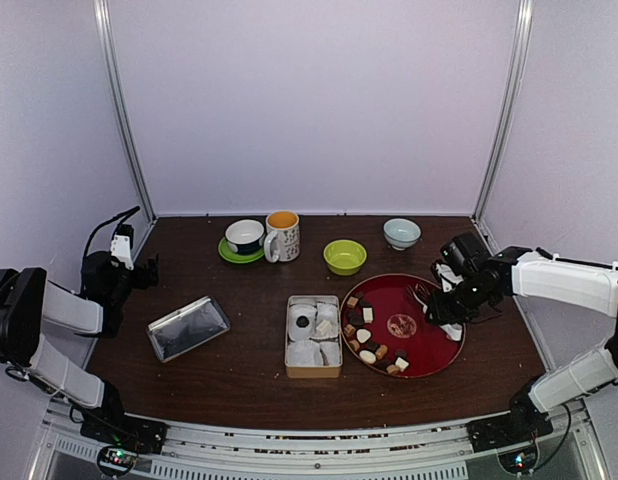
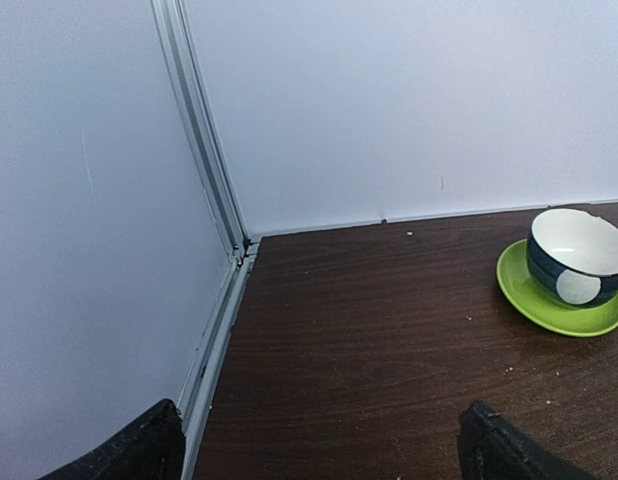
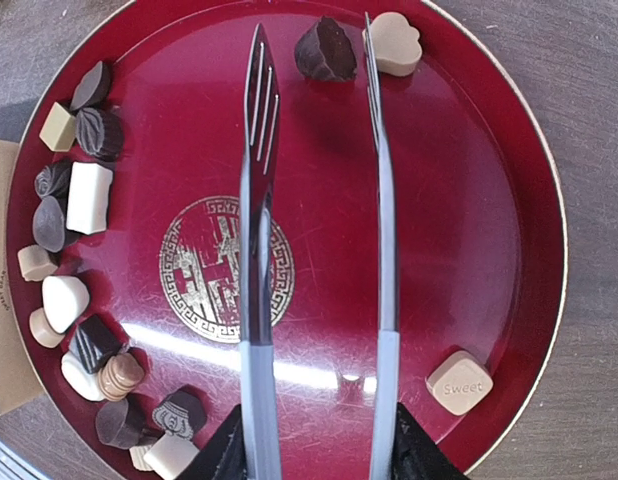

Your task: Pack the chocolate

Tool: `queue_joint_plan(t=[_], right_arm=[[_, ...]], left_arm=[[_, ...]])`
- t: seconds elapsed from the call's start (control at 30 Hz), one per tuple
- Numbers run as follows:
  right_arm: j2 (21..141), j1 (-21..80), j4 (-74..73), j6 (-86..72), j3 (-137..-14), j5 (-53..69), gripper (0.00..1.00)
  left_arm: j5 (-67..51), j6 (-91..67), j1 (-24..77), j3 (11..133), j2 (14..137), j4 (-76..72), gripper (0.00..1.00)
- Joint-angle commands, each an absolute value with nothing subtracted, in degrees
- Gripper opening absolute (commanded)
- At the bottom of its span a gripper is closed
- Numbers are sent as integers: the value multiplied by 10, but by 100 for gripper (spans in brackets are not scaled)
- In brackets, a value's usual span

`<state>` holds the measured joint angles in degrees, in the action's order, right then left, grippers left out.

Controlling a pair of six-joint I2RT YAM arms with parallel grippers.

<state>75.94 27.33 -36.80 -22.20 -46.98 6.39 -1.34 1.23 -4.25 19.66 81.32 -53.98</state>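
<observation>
- Right fingers clamp the handle end of the silver tongs. The tong blades are spread and grip nothing.
- The tongs hang over the red plate and point across it.
- Chocolate: most pieces crowd the plate's left rim in the right wrist view, well clear of the blades.
- One dark piece lies between the blade tips, nearer the right-hand blade. I can't tell whether it touches.
- A tan piece sits just outside that blade's tip.
- A tan cube marked "Sweet" sits alone near the rim, beside the fingers.
- The box of white paper liners stands just left of the plate.
- Left fingers are wide apart and hold nothing. They sit over bare bench near the back-left corner, far from the chocolate.
</observation>
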Motion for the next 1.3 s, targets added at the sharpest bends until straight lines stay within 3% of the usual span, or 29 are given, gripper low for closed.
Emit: queue_joint_plan(t=[0.0,0.6,0.9,1.0,1.27], right_arm=[[778,271,-372,-205,-499,55,42],[861,270,-367,-183,-545,26,41],[865,270,-363,-182,-549,49,29],[851,270,-366,-173,-549,69,23],[786,280,-346,-133,-522,231,21]], left_arm=[[-19,19,-47,193,816,-571,98],[-19,18,-47,193,817,-571,98],[-19,18,-47,193,816,-571,98],[-19,18,-47,193,817,-571,98],[-19,18,-47,193,817,-570,98]])
